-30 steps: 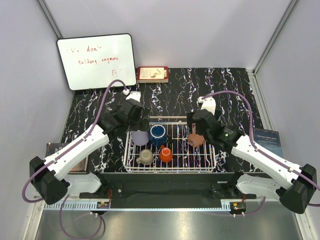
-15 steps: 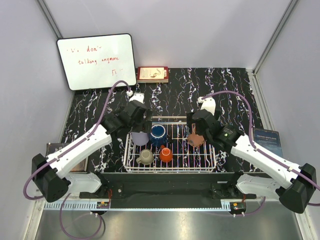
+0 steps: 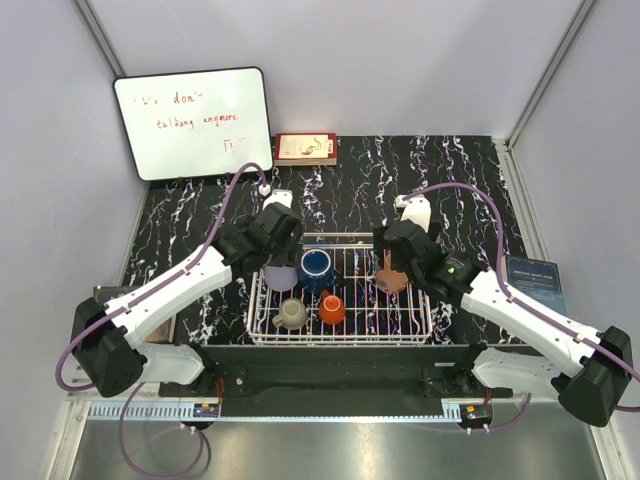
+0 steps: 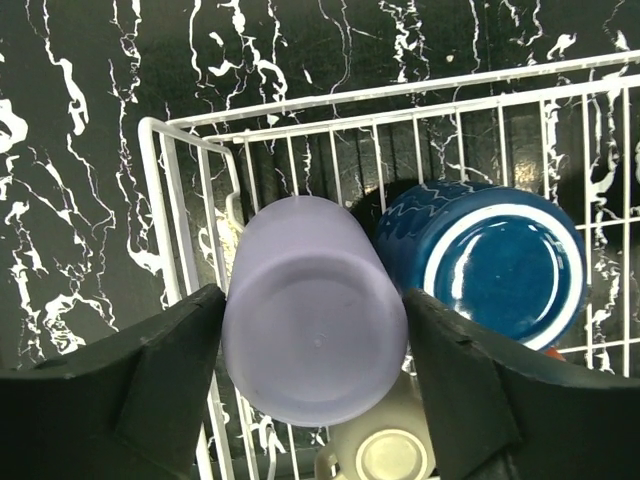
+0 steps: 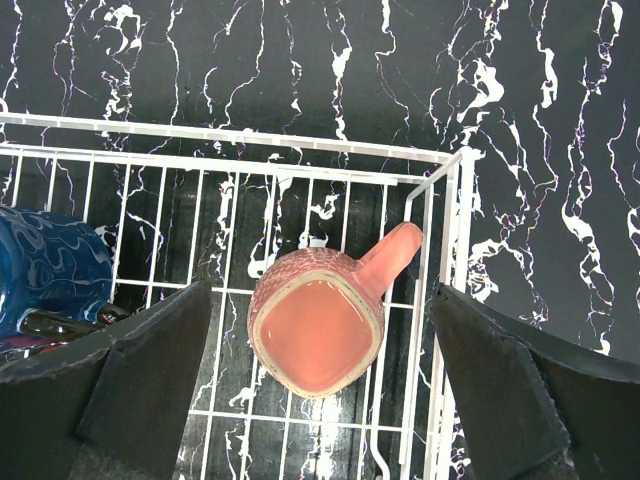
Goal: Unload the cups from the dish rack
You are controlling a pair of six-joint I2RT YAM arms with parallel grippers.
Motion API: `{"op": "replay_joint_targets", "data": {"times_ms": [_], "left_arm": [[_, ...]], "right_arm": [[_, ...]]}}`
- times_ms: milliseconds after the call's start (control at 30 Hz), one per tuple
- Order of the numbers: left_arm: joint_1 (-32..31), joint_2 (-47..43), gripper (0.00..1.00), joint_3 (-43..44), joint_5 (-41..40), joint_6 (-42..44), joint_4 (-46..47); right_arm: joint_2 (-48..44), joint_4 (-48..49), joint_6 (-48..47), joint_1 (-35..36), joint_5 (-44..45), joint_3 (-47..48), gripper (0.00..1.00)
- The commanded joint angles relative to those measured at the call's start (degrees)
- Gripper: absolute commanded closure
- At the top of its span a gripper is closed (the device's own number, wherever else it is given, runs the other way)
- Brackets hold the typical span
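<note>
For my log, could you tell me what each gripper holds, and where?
Right gripper: nothing, open around the salmon-pink cup. Left gripper: fingers meet the lavender tumbler's opposite side walls; firm grip cannot be told.

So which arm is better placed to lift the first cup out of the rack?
Left. Its end effector has closed on both sides of the tumbler, so it could probably lift at once. The right end effector hangs open over the pink cup, fingers well clear of it.
</note>
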Motion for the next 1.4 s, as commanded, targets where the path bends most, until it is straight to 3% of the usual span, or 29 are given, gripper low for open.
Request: {"op": "replay_joint_targets", "data": {"times_ms": [0, 100, 200, 233, 267, 333, 867, 1200, 1367], "left_arm": [[-0.24, -0.63, 0.29, -1.11, -0.3, -0.3, 2.24], [-0.24, -0.89, 0.38, -1.81, -0.21, -0.48, 2.24], [-0.33, -0.81, 0.56, -2.16, -0.12, -0.48, 2.24], [-0.33, -0.98, 0.64, -2.07, -0.21, -0.3, 2.24], [-0.33, -1.16, 0.85, -1.9, -0.39, -0.21, 2.07], [-0.33, -1.42, 1.0, -1.55, -1.35, -0.21, 1.81], [-0.33, -4.85, 1.0, 14.88, -3.38, 3.22, -5.22], [-0.33, -8.36, 1.0, 22.53, 1.54, 3.3, -5.05], [-0.33, -13.02, 1.0, 21.23, 5.32, 3.65, -0.05]], "right_arm": [[0.19, 1.57, 1.04, 0.26, -0.28, 0.07, 0.0], [0.28, 1.57, 1.13, 0.26, -0.36, 0.07, 0.0], [0.28, 1.49, 1.13, 0.35, -0.45, -0.02, 0.0], [0.19, 1.57, 1.13, 0.26, -0.45, -0.02, 0.0], [0.1, 1.57, 1.13, 0.17, -0.45, 0.07, 0.0], [-0.16, 1.49, 1.13, 0.17, -0.37, -0.02, 0.0], [-0.87, 1.57, 1.21, 0.26, -0.45, 0.95, 0.0], [-1.39, 1.92, 2.18, 0.26, 0.6, 2.53, 0.0], [-3.23, 3.94, 3.24, 0.26, -3.68, 3.5, 0.0]]}}
